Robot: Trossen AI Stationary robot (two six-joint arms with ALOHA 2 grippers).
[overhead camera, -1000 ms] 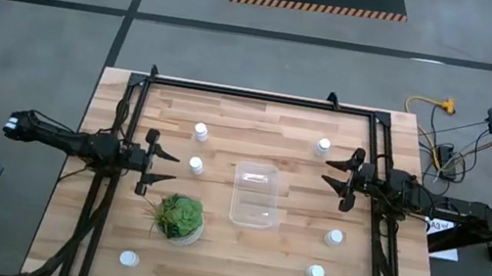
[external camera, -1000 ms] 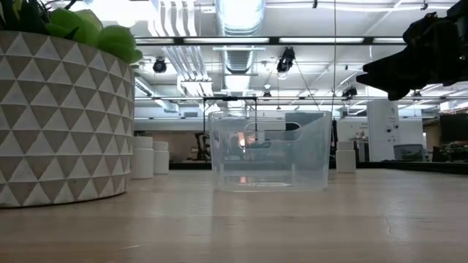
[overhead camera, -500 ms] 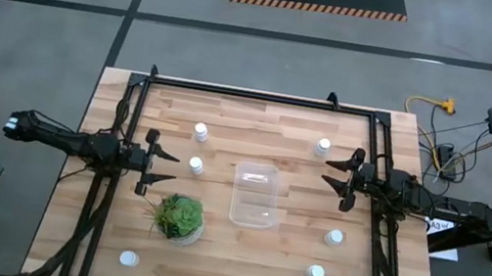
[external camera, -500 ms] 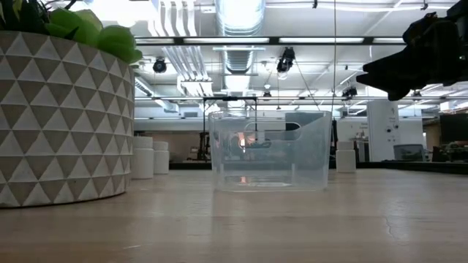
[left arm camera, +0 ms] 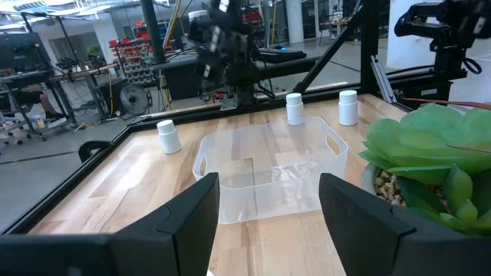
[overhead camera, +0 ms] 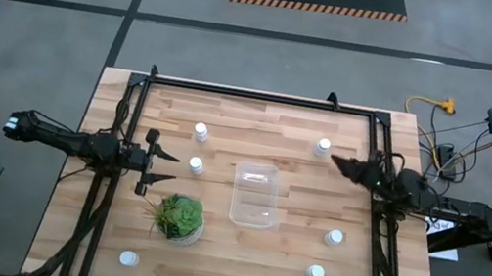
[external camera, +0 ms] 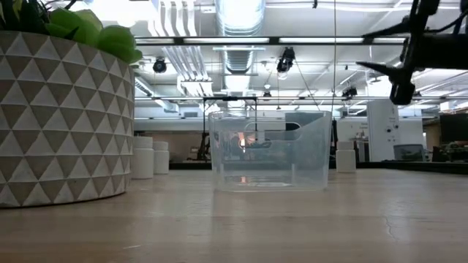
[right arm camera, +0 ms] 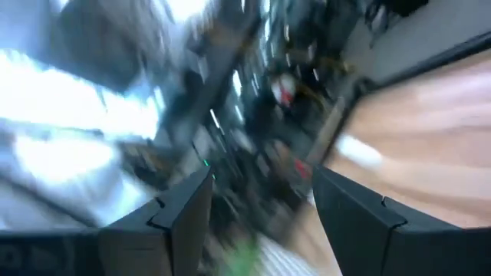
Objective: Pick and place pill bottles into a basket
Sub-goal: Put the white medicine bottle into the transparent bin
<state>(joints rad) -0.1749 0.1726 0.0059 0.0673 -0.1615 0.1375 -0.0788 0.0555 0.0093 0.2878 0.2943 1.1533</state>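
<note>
From above, a clear rectangular plastic basket (overhead camera: 255, 195) sits at the middle of the pale wooden table (overhead camera: 236, 265), with nothing in it. Six small white capped pill bottles (overhead camera: 200, 132) stand scattered around it on the tabletop: two left of the basket, one at the near left corner, one at the far right and two at the near right. A green leafy plant in a round patterned pot (overhead camera: 179, 218) stands at the basket's near left. The left gripper (overhead camera: 152, 156) hovers left of the basket with fingers spread and nothing between them. The right gripper (overhead camera: 339, 163) points toward the far-right bottle; how its fingers stand cannot be told here.

At table height, the basket (external camera: 269, 150) stands upright beside the pot.

The left wrist camera looks across the basket (left arm camera: 270, 172) between parted fingers (left arm camera: 192, 222).

The right wrist camera shows two dark fingers (right arm camera: 184, 215) set apart, holding nothing.
</note>
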